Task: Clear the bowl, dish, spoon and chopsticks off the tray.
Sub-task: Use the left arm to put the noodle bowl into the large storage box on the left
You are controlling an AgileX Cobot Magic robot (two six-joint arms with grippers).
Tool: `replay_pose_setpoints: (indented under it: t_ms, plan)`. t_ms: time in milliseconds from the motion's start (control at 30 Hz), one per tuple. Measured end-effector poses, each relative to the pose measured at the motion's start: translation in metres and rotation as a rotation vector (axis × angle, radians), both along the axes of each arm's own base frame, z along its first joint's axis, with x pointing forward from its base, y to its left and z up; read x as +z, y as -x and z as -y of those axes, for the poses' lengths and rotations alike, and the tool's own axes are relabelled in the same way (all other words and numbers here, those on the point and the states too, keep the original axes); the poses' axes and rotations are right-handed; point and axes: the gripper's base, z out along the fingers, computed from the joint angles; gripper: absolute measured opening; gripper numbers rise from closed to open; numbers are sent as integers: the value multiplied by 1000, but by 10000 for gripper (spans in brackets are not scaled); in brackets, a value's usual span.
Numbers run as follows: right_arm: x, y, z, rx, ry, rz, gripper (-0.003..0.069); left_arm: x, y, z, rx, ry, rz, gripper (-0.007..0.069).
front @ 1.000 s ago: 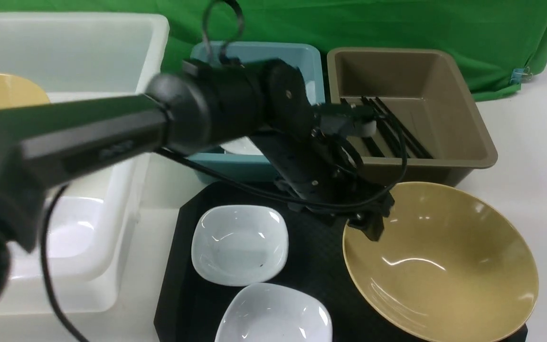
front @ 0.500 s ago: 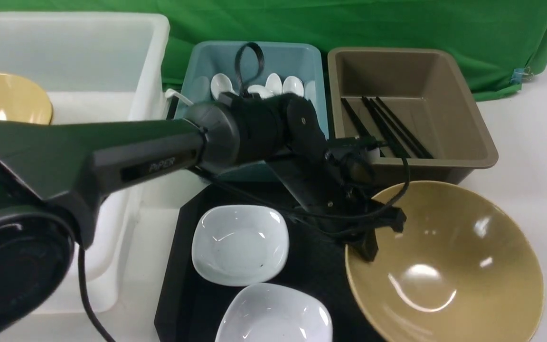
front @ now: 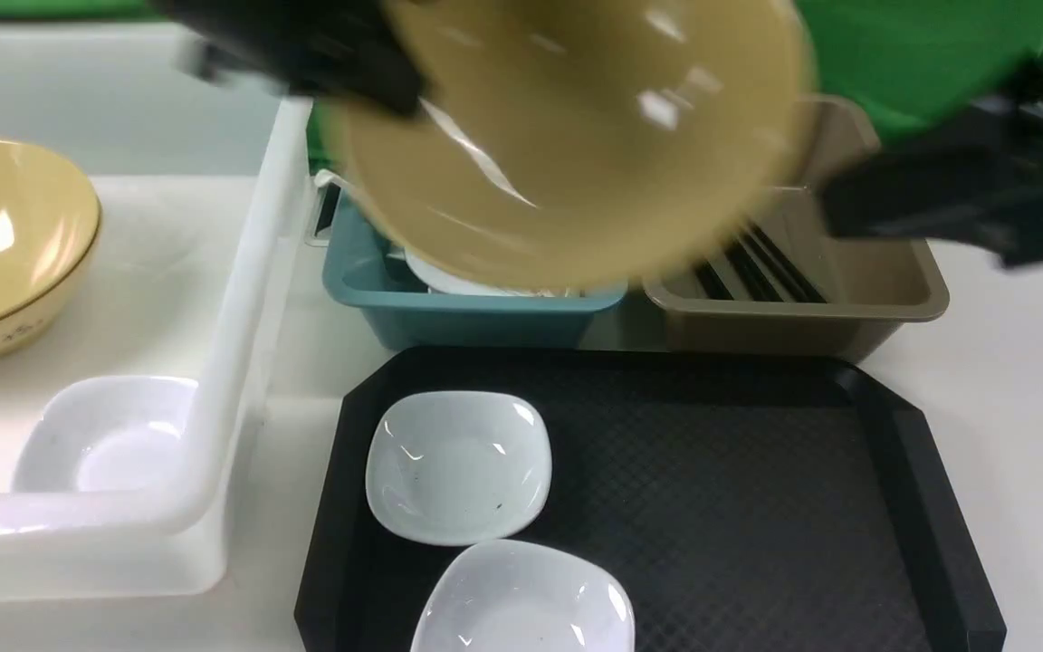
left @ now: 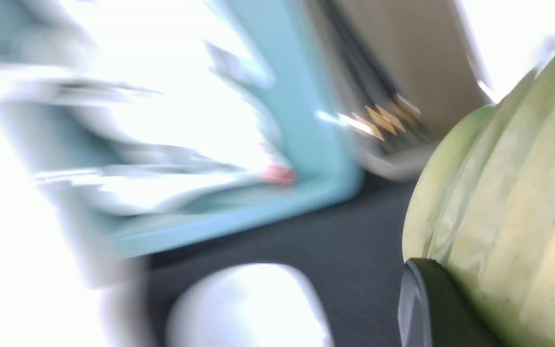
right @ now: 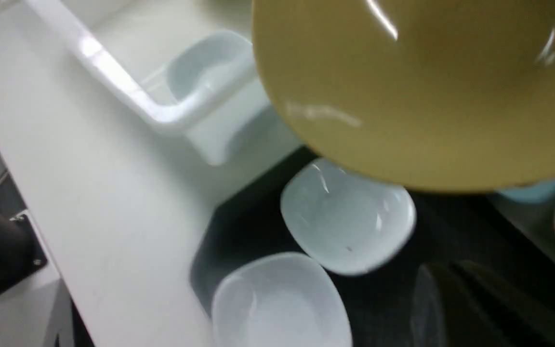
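Left jaws hold bowl (front: 576,136) over white table (front: 1028,407).

The bowl (front: 576,136) at the top centre of the front view is smeared and cut by the upper edge. It hides most of the teal tub (front: 476,312), the far part of the brown tub (front: 884,290) and all but the near ends of the chopsticks (front: 757,267). The left gripper (front: 399,95) at its upper-left rim is a dark blur, its jaws unreadable, as is the right gripper (front: 847,213) at the upper right. The nearest white dish (front: 521,602) and the tray (front: 757,507) are cut by the bottom edge.
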Motion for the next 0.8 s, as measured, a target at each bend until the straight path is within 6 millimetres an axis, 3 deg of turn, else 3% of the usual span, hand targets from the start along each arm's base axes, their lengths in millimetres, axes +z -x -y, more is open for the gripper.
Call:
replay_pose_setpoints:
  t_ms: [67, 100, 133, 167, 233, 300, 333, 367, 400, 500, 567, 667, 800]
  plan:
    - [5, -4, -24, 62, 2, 23, -5, 6, 6, -40, 116, -16, 6, 12]
    - [6, -5, -27, 68, 4, 29, -5, 7, 7, -45, 133, -18, 8, 12]
    - [8, -9, -50, 120, 16, 52, -5, 9, 14, -95, 296, -21, 18, 12]
    - [6, -12, -55, 125, 23, 46, -5, 10, 14, -100, 318, -19, 22, 12]
    - [7, -18, -86, 177, 36, 77, -5, 8, 23, -158, 527, -7, 47, 12]
    - [4, -27, -111, 204, 39, 81, -5, -1, 29, -199, 665, -3, 48, 12]
    - [3, -28, -113, 205, 41, 83, -5, -2, 30, -202, 675, -2, 44, 12]
    - [-1, -34, -128, 219, 42, 79, -5, -13, 34, -229, 753, -12, 23, 12]
    - [0, -36, -135, 225, 34, 83, -5, -21, 35, -243, 784, -24, 0, 12]
    - [-5, -41, -151, 240, 34, 84, -2, -48, 32, -268, 827, -35, -77, 12]
    - [-5, -42, -154, 245, 33, 86, -1, -59, 29, -275, 833, -30, -103, 12]
    - [-9, -44, -160, 252, 38, 83, -2, -89, 16, -287, 833, 4, -169, 13]
    - [-10, -43, -161, 258, 49, 76, -2, -111, 4, -291, 824, 40, -202, 33]
